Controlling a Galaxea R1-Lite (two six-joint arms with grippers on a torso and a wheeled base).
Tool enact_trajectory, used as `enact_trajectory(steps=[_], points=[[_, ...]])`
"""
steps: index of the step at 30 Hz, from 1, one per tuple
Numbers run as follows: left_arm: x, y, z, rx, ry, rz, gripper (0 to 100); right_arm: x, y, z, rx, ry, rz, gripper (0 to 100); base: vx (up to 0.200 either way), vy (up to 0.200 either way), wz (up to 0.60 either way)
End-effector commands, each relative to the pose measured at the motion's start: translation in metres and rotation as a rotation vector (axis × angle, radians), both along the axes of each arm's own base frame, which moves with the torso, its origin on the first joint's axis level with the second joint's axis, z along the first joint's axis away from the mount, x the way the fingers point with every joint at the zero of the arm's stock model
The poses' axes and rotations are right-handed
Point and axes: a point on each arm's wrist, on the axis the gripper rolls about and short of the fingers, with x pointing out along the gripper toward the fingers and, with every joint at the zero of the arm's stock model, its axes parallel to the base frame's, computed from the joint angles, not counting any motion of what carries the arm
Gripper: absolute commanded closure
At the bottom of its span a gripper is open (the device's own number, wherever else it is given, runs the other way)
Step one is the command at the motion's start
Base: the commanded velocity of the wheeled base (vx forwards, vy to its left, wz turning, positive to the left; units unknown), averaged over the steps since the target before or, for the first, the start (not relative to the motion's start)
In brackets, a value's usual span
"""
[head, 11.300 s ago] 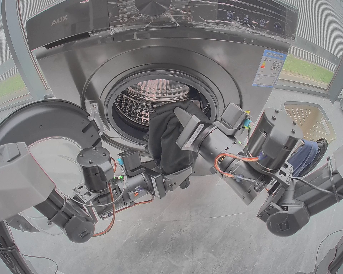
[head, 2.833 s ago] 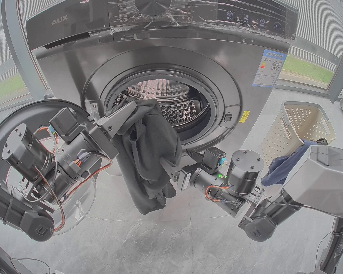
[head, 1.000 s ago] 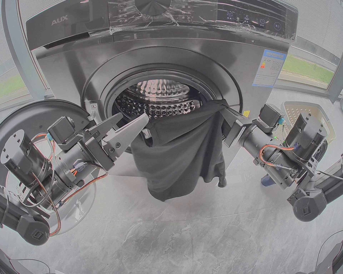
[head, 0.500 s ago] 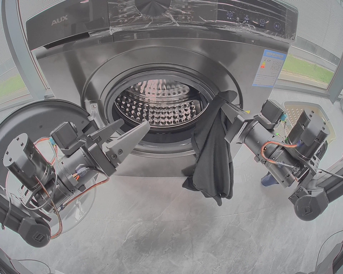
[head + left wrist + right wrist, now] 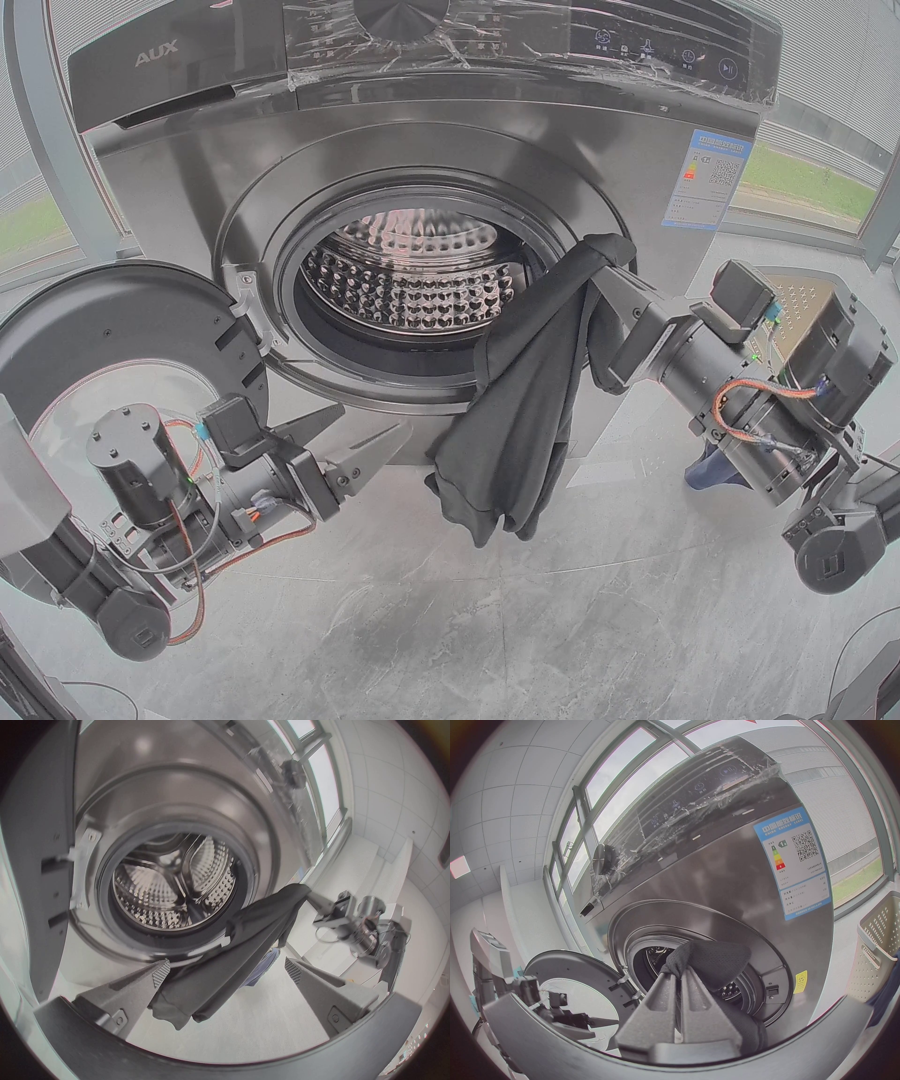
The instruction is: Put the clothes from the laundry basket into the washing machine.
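A dark grey garment [image 5: 516, 403] hangs in front of the washing machine [image 5: 562, 159], at the right side of its open drum [image 5: 412, 272]. My right gripper [image 5: 607, 270] is shut on the garment's top end, level with the right rim of the opening. The cloth drapes down past the lower rim and ends above the floor. In the right wrist view the right gripper [image 5: 679, 982] pinches the bunched cloth [image 5: 712, 959]. My left gripper [image 5: 375, 419] is open and empty, low and left of the garment. From the left wrist, the garment [image 5: 243, 945] hangs between my open fingers [image 5: 154, 973].
The round door [image 5: 112, 319] stands swung open at the left, just above my left arm. The beige laundry basket [image 5: 797, 286] stands at the right behind my right arm, with a blue garment [image 5: 705, 466] hanging by it. Grey floor lies open in front.
My left gripper stayed open and empty and rose a little. The right gripper moved slightly right with the cloth, whose lower part now hangs below the drum opening.
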Motion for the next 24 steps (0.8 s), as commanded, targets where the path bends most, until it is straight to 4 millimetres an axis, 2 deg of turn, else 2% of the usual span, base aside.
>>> enact_trajectory(steps=[1,10,18,24], points=[[0.014,-0.004,-0.035,0.064,0.103,0.015,0,-0.007,0.005,0.004,0.010,-0.009,0.030,100,0.000,0.000,0.00],[0.032,-0.008,-0.063,0.111,0.162,0.029,0,-0.013,0.008,0.002,0.027,-0.007,0.058,100,0.000,0.000,0.00],[0.072,-0.018,-0.096,0.128,0.177,0.060,0,-0.017,0.017,0.002,0.029,-0.009,0.090,100,0.000,0.000,0.00],[0.095,-0.029,-0.120,0.130,0.179,0.060,0,-0.020,0.018,0.001,0.026,-0.005,0.100,100,0.000,0.000,0.00]])
